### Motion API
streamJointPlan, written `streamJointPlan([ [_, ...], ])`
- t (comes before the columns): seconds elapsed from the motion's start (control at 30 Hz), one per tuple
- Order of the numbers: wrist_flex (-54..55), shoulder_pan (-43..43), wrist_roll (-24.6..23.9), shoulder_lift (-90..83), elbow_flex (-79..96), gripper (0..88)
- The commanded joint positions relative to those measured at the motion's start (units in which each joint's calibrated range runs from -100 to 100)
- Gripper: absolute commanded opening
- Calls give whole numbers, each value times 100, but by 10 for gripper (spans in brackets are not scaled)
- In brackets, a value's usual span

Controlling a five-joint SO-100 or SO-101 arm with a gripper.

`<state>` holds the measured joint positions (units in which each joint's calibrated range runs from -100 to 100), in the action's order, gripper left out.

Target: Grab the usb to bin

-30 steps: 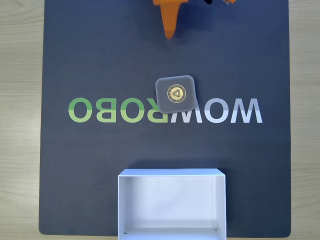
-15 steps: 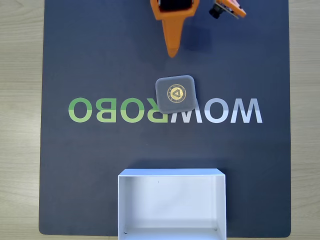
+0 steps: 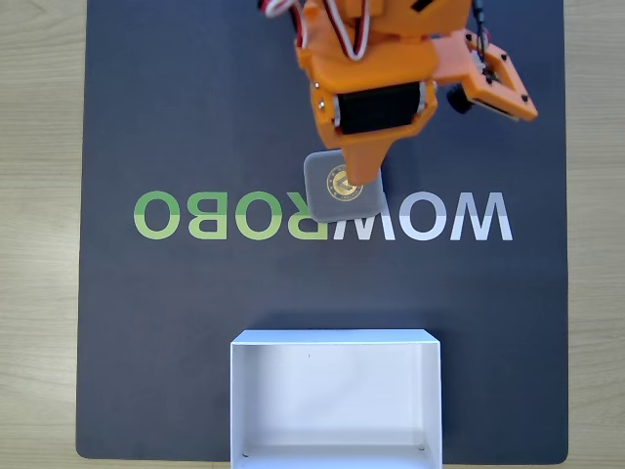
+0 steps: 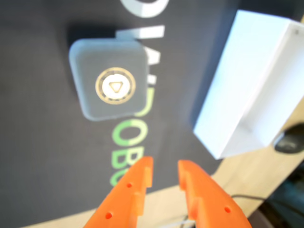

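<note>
The usb is a small grey rounded square with a gold triangle emblem, lying flat on the dark mat partly over the lettering in the fixed view. My orange gripper reaches in from the top edge, its pointed tip over the usb's emblem. In the wrist view the usb lies ahead at upper left, apart from the gripper, whose fingers stand a narrow gap apart with nothing between them. The bin, a white open-top box with nothing in it, sits at the mat's bottom edge; in the wrist view the bin is at right.
A dark mat with green and white lettering covers the light wooden table. In the wrist view a dark rounded object lies on the table beyond the bin.
The arm has come down from the top edge of the fixed view, and its fingertip now overlaps the usb. The usb and the bin have not moved.
</note>
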<state>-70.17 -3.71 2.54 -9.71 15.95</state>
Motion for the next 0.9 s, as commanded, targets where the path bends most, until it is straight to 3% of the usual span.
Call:
streamJointPlan([
  [0.0,-495,9,-12,331,-972,63],
  [0.27,-1516,-378,-12,840,-1243,63],
  [0.73,-1691,-395,35,2366,-2489,66],
  [0.87,-1953,-428,35,2553,-2435,170],
])
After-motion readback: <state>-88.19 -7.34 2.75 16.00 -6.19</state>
